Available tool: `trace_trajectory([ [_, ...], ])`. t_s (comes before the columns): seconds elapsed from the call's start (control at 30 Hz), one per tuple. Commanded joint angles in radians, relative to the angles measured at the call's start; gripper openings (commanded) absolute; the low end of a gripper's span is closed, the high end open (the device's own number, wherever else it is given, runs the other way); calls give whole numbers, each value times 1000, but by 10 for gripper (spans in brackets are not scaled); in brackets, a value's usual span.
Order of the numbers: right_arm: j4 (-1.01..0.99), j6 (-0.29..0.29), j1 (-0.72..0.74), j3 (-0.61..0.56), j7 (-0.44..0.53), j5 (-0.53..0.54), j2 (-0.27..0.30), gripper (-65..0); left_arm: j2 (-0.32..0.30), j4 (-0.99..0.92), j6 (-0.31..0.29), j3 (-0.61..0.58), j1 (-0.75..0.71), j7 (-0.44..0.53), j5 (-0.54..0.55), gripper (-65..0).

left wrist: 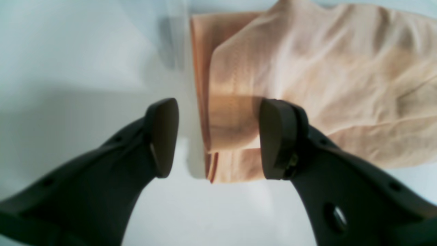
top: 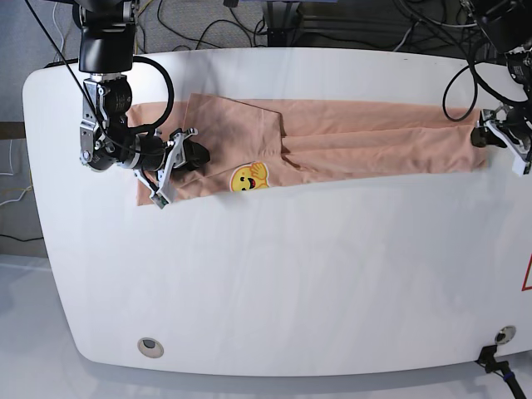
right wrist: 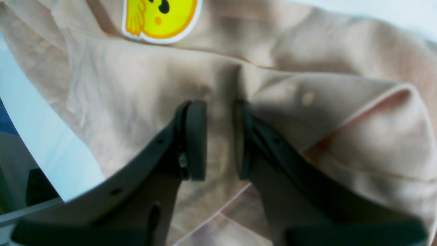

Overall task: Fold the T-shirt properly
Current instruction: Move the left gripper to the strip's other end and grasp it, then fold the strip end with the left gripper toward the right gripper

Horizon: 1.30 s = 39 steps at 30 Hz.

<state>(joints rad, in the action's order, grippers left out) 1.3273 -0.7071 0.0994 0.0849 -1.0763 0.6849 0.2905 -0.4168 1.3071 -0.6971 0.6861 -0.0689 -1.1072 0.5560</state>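
The peach T-shirt (top: 349, 137) lies as a long strip across the far half of the white table (top: 266, 283), with its yellow smiley print (top: 248, 177) facing up near the left end. My right gripper (top: 193, 155) rests on the shirt's left part. In the right wrist view its narrow-set fingers (right wrist: 196, 140) pinch a ridge of the shirt's fabric (right wrist: 136, 95) just below the smiley (right wrist: 160, 18). My left gripper (top: 485, 137) is at the shirt's right end. In the left wrist view it (left wrist: 218, 140) is open, with the layered shirt edge (left wrist: 232, 119) between the pads.
Cables (top: 208, 25) run behind the table's far edge. A round hole (top: 150, 345) sits near the table's front left corner and another (top: 501, 334) at the front right. The table's edge (right wrist: 37, 164) shows at lower left in the right wrist view.
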Motion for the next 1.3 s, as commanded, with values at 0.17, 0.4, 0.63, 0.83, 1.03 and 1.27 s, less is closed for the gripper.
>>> trace_trajectory([
  [0.17, -2, 9, -3, -3, -55, -52, 6, -518, -23, -44, -1, 4, -21, 86, -30, -294],
  [0.4, -2, 9, -3, -3, -55, -52, 6, -518, -9, -45, -1, -59, -18, 86, -27, -295],
  [0.63, -2, 9, -3, -3, -55, -52, 6, -518, 34, -37, -1, -105, -18, 83, -26, -299],
  [0.83, -2, 9, -3, -3, -55, -52, 6, -518, 39, -37, -1, -105, -16, 88, -26, -602],
  [1.03, -2, 9, -3, -3, -55, -50, 6, -518, 42, 75, -1, -107, -12, 86, -26, -650],
  [1.27, -2, 9, -3, -3, -55, -50, 5, -518, 143, 383, -1, -128, -36, -23, -24, -650],
])
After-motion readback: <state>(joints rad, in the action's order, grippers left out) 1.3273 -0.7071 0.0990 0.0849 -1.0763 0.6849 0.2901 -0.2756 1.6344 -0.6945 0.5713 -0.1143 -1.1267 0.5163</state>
